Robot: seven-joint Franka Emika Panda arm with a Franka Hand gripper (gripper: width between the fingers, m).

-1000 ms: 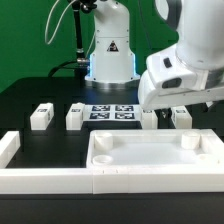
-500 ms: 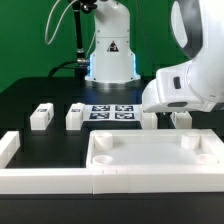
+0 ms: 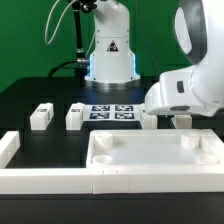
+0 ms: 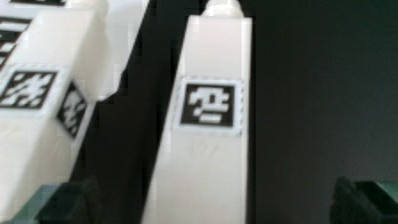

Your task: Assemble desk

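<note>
Stooping arm [image 3: 190, 85] above tagged leg [image 4: 214, 110]

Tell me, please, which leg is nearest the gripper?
The leg farthest to the exterior view's right: the gripper hangs directly over it, unlike the other three.

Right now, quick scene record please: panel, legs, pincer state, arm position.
panel: desk panel flat at the front, rim up, no legs fitted
legs, exterior view's left: far-left leg and second leg, apart, beside the marker board
legs, exterior view's right: third leg and fourth leg, partly hidden under the arm
pincer: pincer open, fingers either side of a tagged leg, gaps showing
grasped: nothing
unclear: which right-side leg the pincer straddles
</note>
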